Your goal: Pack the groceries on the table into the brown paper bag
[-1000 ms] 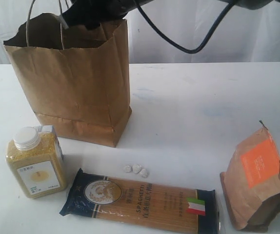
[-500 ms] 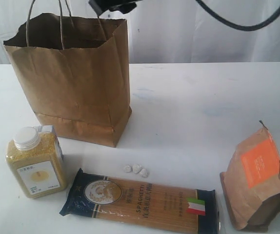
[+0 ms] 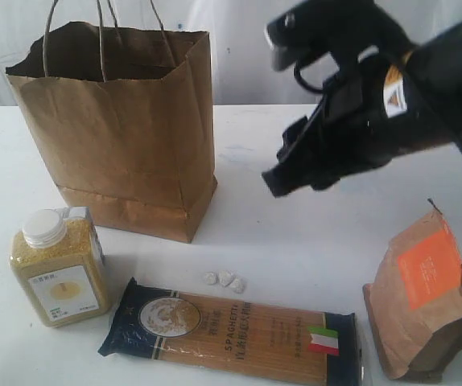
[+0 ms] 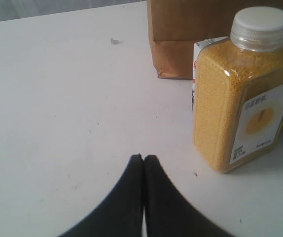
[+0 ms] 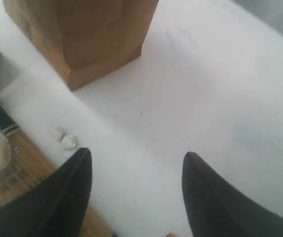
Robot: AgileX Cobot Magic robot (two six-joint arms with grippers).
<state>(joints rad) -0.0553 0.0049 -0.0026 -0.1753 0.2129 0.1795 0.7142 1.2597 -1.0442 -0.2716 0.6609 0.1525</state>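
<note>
The brown paper bag stands upright at the back left, its mouth open. In front of it stands the yellow-grain bottle, with an edge of the small carton behind it. The spaghetti packet lies flat along the front edge. The orange-labelled pouch stands at the front right. My right gripper hangs open and empty above the middle of the table, to the right of the bag. My left gripper is shut on nothing, held well above the table short of the bottle. The jar and the can are out of view.
Three small white lumps lie between the bag and the spaghetti; they also show as white lumps near my right fingers. The bag's base and the packet's end appear in the right wrist view. A white curtain hangs behind the table.
My right arm has come away from above the bag's mouth, swinging right and down over the middle of the table. The groceries and the bag have not moved.
</note>
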